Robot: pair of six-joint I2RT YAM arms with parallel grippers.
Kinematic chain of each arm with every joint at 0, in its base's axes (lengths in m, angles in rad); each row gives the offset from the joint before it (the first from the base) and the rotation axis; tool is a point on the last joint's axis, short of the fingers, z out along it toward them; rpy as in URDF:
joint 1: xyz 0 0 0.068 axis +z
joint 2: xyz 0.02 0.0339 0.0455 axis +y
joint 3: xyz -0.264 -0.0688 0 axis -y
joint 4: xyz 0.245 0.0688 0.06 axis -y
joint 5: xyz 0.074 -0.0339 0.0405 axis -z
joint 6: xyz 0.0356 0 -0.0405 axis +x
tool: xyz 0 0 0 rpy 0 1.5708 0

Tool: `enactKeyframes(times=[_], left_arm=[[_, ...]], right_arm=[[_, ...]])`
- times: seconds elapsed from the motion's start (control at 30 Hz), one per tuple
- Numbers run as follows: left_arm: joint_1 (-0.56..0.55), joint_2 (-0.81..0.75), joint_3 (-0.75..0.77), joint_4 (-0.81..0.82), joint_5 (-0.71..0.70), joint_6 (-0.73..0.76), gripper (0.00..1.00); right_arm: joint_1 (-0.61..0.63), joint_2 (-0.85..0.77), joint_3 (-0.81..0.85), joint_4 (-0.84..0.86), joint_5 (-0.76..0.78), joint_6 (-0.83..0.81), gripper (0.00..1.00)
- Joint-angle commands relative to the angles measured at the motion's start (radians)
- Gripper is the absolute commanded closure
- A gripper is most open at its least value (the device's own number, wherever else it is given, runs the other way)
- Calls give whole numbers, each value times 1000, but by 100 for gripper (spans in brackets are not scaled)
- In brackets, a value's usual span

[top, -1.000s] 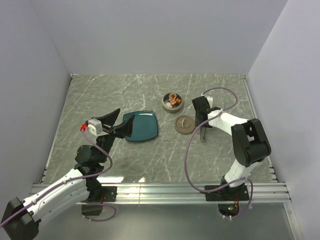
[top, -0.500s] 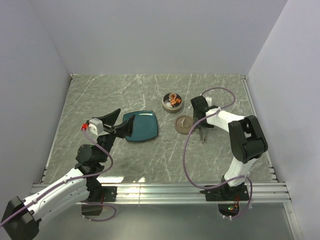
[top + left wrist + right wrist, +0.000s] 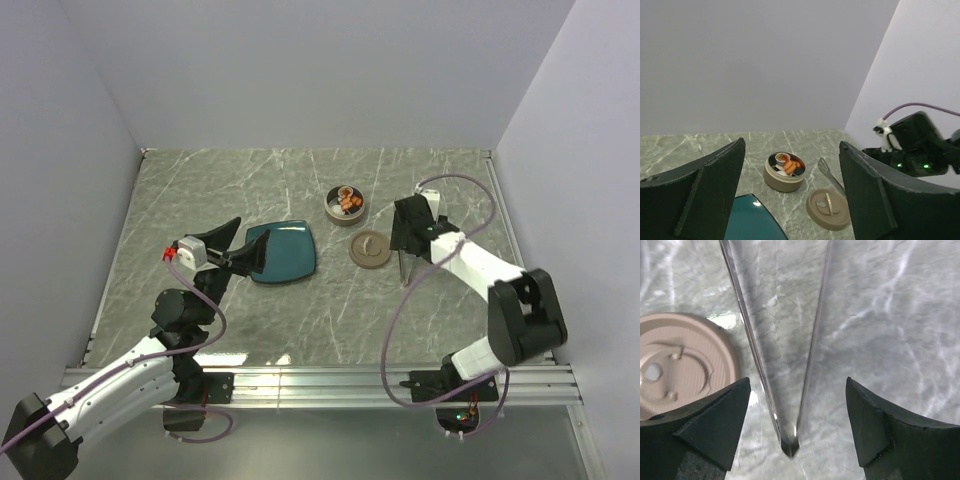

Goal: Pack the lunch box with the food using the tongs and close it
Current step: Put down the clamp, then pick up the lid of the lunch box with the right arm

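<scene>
**A:** Where did the tongs [image 3: 402, 263] end up? From the overhead cam I only get a thin grey sliver under the right gripper [image 3: 405, 238], just right of the lid [image 3: 369, 249].

**B:** The right wrist cam sorts that out. They're lying flat on the marble table [image 3: 890, 315], joined end nearest the camera and the two arms fanning away. The black fingers [image 3: 705, 430] sit wide apart on either side of them and aren't touching. One tong arm runs just beside the lid.

**A:** And the lunch box [image 3: 345, 205]? Overhead I can tell it's uncovered, a bit farther back than the lid, but the contents are mush.

**B:** The left wrist cam is way better for that. You can see the food [image 3: 787, 164] inside the tin, orange bits plus a white round. That view also shows the left gripper [image 3: 243, 250] with its fingers spread wide and nothing between them. Overhead it's at the left edge of the teal plate [image 3: 290, 255].
</scene>
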Motion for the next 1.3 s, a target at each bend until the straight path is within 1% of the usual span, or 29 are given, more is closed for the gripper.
enactKeyframes(times=[0.0,0.07,0.17,0.2,0.3,0.37,0.5,0.6,0.63,0.73,1.0,1.27], left_arm=[[6,-3,13,1,-5,23,18],[6,0,21,-15,-20,23,18],[8,5,45,-81,-60,18,17],[6,8,54,-98,-75,17,18],[8,11,67,-160,-152,7,17],[8,8,74,-200,-198,-3,17],[8,-8,73,-240,-264,-14,17],[8,-20,68,-262,-329,-16,17],[8,-23,67,-265,-338,-16,17],[8,-26,61,-274,-359,-19,17],[8,-44,50,-276,-390,-19,17],[8,-90,44,-296,-398,-34,16]], right_arm=[[31,-149,-48,77,53,12,16],[70,-232,-71,104,56,6,16],[120,-304,-103,155,-4,-5,17],[134,-312,-112,184,-42,-5,18],[191,-303,-106,225,-75,1,21],[223,-257,-89,238,-85,8,22],[245,-128,-13,236,-98,15,24],[252,-24,36,233,-96,18,27],[254,22,52,229,-95,18,30],[257,97,101,210,-84,20,35],[257,177,161,158,-26,40,46],[255,203,211,91,-18,64,48]])
